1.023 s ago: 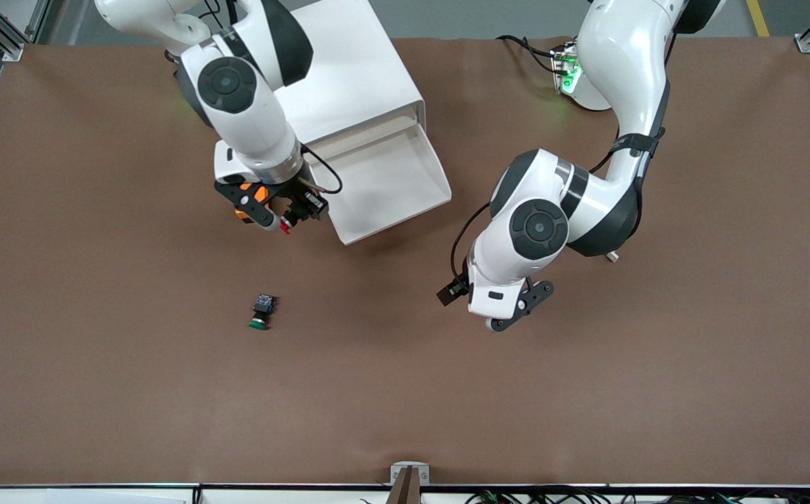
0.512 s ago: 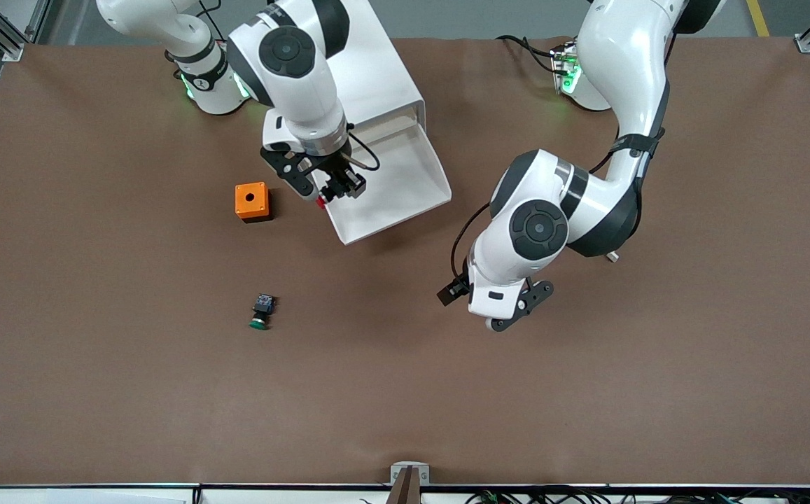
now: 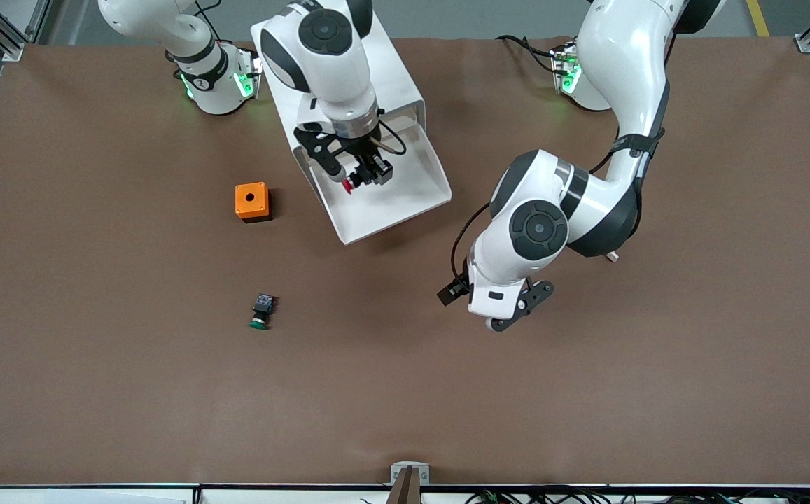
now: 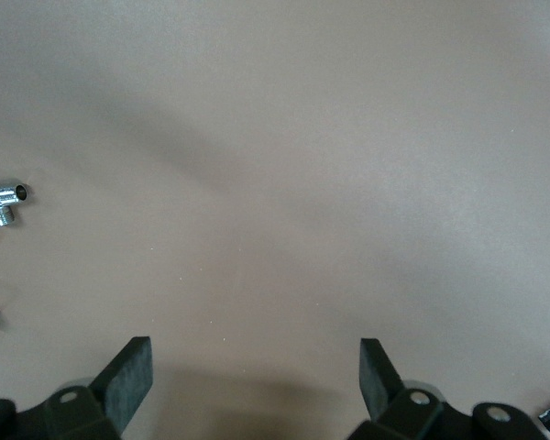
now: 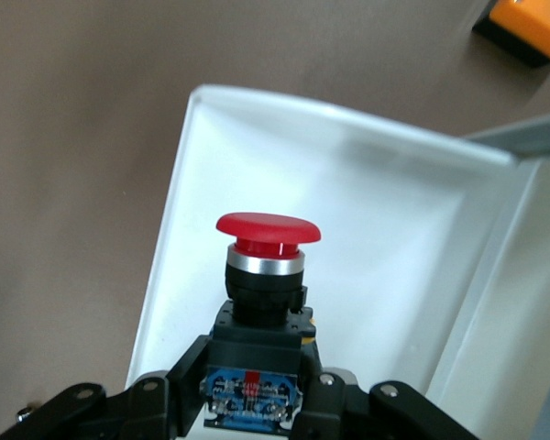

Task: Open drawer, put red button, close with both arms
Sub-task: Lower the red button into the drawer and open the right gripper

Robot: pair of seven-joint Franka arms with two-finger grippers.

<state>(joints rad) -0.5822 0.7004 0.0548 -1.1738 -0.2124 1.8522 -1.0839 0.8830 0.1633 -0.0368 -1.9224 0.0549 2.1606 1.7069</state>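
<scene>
The top drawer of the white cabinet stands pulled out toward the front camera. Over its tray hangs my right gripper, shut on the red button. In the right wrist view the red button points its red cap at the drawer's white floor, its dark body clamped between the fingers of the right gripper. My left gripper waits open above bare table, nearer the front camera than the drawer and toward the left arm's end; the left gripper holds nothing.
An orange box with a hole sits beside the drawer, toward the right arm's end. A green-capped button lies nearer the front camera. A small chrome fitting rests on the table near the left arm.
My right gripper has carried the red button from beside the orange box to above the open drawer's tray. The left arm has not moved.
</scene>
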